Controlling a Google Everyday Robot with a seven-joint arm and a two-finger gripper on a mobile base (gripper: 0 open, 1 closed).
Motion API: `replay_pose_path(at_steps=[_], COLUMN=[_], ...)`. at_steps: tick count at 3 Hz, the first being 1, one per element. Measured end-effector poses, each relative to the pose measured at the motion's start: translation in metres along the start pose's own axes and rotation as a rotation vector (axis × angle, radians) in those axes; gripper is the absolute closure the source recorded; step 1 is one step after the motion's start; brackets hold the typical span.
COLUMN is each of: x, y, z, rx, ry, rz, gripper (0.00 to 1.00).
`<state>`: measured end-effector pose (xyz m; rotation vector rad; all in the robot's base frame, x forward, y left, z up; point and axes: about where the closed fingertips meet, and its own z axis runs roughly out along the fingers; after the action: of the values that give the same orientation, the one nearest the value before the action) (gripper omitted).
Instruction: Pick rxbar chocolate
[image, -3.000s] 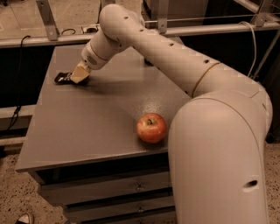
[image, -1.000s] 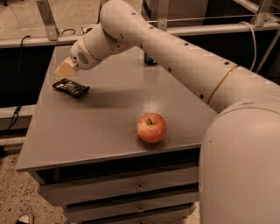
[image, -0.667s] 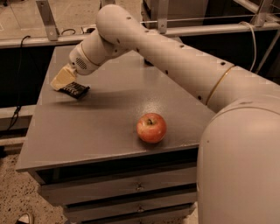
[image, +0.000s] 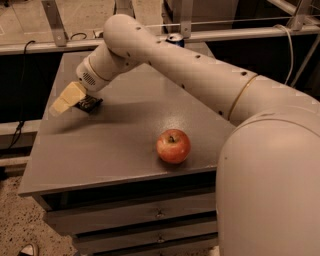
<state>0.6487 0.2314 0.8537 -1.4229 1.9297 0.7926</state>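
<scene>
- The gripper (image: 61, 103) hangs low over the far left part of the grey tabletop (image: 107, 147), at the end of a thick white arm that reaches in from the right.
- Its tan jaws slant down and to the left, towards the tabletop's left edge. From where I stand they show as one pale block, so I cannot tell whether they are spread or pressed together.
- The chocolate bar (image: 90, 103), flat and in a black wrapper, lies on the tabletop right against the gripper, on its right side. One end is covered by the tan block, and only a short dark piece sticks out.
- Whether the jaws pinch the bar or only touch it I cannot make out.
- A red apple (image: 173, 145) sits upright near the front edge, well apart from the bar.
- A dark blue can (image: 175, 39) peeks out behind the arm at the far edge.
</scene>
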Motion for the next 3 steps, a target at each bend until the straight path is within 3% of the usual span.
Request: replay_pose_path(at_steps=[1,3], x=[0.009,0.030], y=[-0.004,-0.009], z=[0.011,0.016], rx=[0.013,0.052], ry=[0.022,0.060], rz=[0.004,0.015], gripper=[0.00,0.41])
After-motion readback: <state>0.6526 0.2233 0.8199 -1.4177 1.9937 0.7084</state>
